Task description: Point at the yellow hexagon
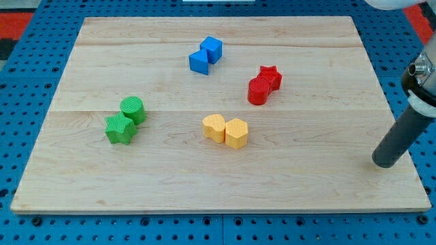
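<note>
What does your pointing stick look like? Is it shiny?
It's a plain round rod, dark grey and dull rather than shiny, ending in my tip, which is cut off flat. Higher up it fits into a black and silver holder. I see no cables or markings.

A single dark rod is seen entering from the view's right edge, slanted downward and toward the view's left. Its upper part is joined to a pale, rounded arm segment with a metal fitting, cut off by the view's right edge. My tip [385, 163] is set low at the view's right, upon the tabletop [306, 184].
</note>
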Controlling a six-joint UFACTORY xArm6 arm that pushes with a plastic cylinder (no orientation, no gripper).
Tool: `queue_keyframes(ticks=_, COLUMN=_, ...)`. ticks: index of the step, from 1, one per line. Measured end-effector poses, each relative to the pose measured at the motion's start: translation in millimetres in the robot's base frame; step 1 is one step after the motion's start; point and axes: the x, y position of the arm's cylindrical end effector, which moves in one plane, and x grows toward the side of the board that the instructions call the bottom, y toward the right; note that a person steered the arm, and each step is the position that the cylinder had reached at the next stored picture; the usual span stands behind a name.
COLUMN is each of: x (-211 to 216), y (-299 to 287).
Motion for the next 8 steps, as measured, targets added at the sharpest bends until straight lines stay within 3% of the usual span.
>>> queue_keyframes(ticks=8, x=-57.9, y=-144.3)
